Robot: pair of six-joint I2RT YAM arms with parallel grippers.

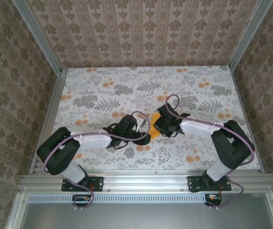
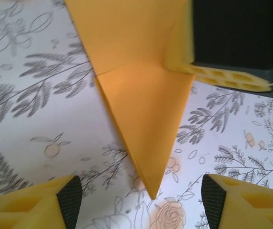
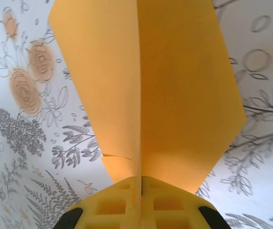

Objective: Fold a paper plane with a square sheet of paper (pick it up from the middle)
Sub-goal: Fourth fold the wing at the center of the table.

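While the right jaws are pressed together on the paper plane (image 3: 184, 95), pinching it along its centre crease, the left jaws stand spread and grip nothing. In the right wrist view the bright-orange paper runs away from the closed fingers (image 3: 112, 205), with the crease running straight up the middle and a flap on each side of it. In the left wrist view the pointed tip of the plane lies between the two spread fingers (image 2: 36, 207), apart from both, over the flower-printed desk (image 2: 31, 133). One yellow finger of the right arm shows at the upper right of that view, set against the paper's edge. In the top view the plane sits near the middle of the desk, between the left arm (image 1: 88, 139) and the right arm (image 1: 198, 128), whose wrists face each other across it. Whether the tip touches the desk cannot be told.
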